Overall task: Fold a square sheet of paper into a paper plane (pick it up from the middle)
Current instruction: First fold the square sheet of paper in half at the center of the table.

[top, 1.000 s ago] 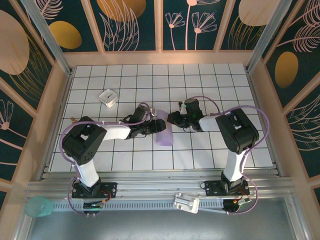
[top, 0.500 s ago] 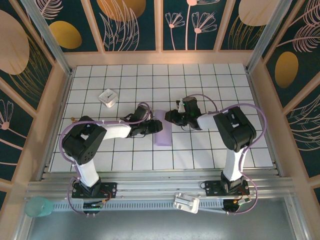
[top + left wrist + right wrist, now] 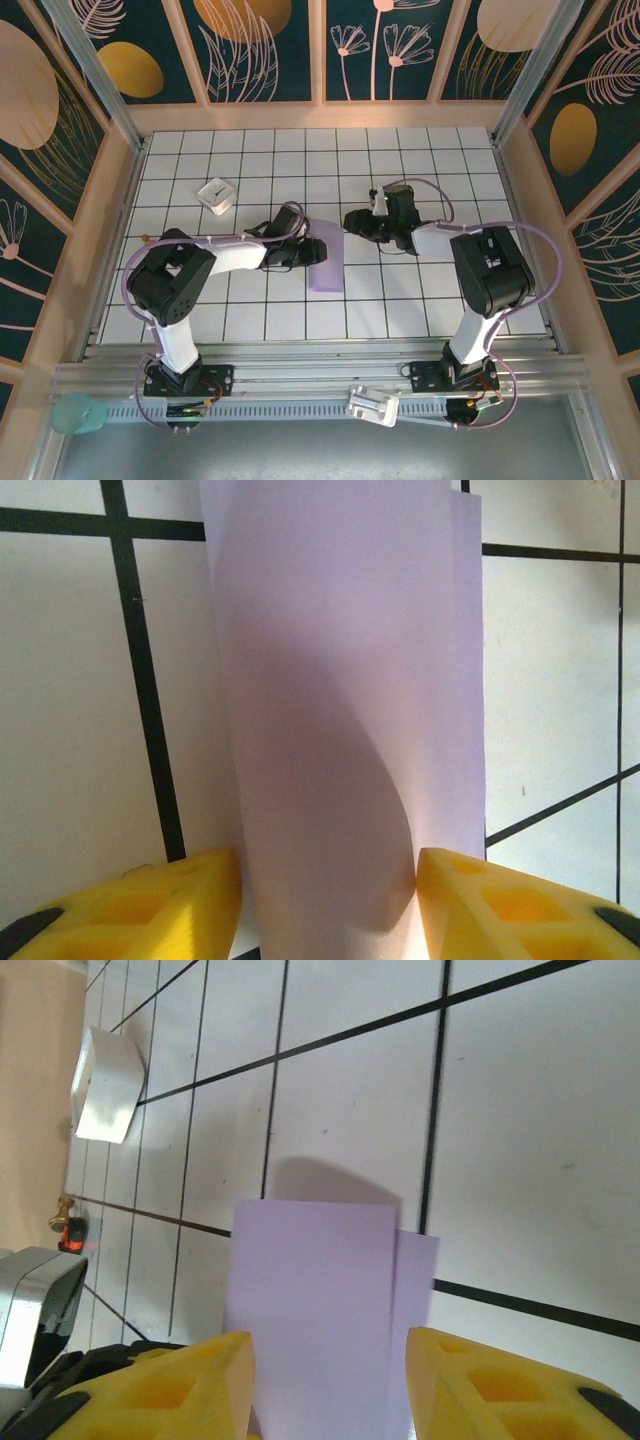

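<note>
Now, folded paper [image 3: 315, 1300] edges slightly offset

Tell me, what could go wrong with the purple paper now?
The paper is folded over but puffs up between the open jaws of the left gripper. It might spring back open if nothing presses the crease flat. In the right wrist view, one layer also pokes out past the other. The fold looks uneven, so the plane could end up crooked.

sheet of paper [image 3: 340, 730]: near end cut off, both wrist views | white block [image 3: 216, 195]: mark too small to read
</note>
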`<state>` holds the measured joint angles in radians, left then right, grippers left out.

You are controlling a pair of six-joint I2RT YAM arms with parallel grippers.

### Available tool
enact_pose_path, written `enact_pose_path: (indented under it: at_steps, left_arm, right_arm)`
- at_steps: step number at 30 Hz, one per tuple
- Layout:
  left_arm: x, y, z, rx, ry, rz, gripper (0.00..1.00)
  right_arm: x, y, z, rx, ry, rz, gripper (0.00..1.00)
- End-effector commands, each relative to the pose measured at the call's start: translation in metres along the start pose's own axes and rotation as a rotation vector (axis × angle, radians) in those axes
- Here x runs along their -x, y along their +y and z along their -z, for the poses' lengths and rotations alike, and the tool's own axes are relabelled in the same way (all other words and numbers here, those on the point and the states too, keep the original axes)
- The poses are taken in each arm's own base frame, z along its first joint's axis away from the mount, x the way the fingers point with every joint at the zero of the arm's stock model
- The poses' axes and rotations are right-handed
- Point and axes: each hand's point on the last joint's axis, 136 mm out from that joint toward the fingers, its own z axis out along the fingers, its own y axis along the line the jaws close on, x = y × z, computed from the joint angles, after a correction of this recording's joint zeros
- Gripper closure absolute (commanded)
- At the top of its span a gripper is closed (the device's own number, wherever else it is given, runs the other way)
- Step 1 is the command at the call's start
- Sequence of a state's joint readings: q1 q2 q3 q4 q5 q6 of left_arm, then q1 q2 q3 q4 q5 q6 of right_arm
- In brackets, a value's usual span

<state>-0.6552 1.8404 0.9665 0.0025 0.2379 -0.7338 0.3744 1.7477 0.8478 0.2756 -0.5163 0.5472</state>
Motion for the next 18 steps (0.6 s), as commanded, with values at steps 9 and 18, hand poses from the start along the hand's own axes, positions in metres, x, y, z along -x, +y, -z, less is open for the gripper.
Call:
enact_pose_path:
  at_steps: [9, 18]
  left_arm:
    - [-0.034, 0.033, -0.027, 0.171, 0.139, -0.073, 0.46]
    - [-0.036, 0.032, -0.032, 0.185, 0.156, -0.098, 0.44]
  right_arm:
    - [-0.009, -0.022, 0.015, -0.064, 0.011, -0.011, 0.55]
    - [-0.011, -0.022, 0.018, -0.064, 0.010, -0.014, 0.55]
